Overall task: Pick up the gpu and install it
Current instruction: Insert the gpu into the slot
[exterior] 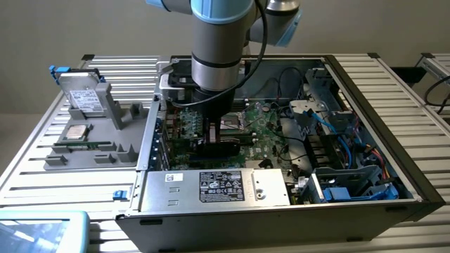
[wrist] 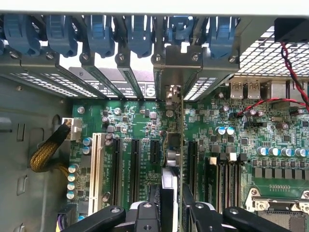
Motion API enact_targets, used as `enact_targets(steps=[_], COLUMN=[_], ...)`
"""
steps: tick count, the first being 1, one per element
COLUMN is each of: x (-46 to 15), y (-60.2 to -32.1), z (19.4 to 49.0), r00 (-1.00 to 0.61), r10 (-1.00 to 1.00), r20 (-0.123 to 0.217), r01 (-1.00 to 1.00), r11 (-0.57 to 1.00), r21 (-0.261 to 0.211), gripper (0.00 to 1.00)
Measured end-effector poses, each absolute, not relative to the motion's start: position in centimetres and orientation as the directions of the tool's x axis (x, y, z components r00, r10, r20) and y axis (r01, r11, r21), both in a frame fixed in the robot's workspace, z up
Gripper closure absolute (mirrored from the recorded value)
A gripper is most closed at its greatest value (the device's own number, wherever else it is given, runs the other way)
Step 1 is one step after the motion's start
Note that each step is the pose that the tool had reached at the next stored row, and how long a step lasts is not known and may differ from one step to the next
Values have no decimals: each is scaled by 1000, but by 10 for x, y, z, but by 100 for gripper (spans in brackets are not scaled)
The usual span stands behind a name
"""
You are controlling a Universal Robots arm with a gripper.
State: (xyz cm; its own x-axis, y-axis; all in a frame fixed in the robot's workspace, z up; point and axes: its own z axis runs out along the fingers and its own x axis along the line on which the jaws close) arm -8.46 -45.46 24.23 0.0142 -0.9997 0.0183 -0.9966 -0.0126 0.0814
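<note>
The gpu stands on edge over the green motherboard, seen end-on as a thin dark strip. My gripper is shut on it, one black finger on each side. The card's silver end bracket stands against the case's rear wall, among the slot covers with blue clips. It runs parallel to the black expansion slots on either side; I cannot tell whether it is seated. In the exterior view the arm reaches straight down into the open computer case, with the gripper holding the dark gpu low over the board.
A grey holder at the exterior view's left carries a hard drive, a processor and a memory stick. The power supply lies at the case's near side. Drive cages and blue cables crowd its right end. Sleeved yellow wires sit beside the white slot.
</note>
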Motion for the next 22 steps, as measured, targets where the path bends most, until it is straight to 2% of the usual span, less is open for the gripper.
enact_targets(steps=[22], x=[-85], y=[-455], z=[238], r00=[14], r10=[-1000], r20=[18], r01=[-997], r11=[-13], r21=[81], gripper=[72])
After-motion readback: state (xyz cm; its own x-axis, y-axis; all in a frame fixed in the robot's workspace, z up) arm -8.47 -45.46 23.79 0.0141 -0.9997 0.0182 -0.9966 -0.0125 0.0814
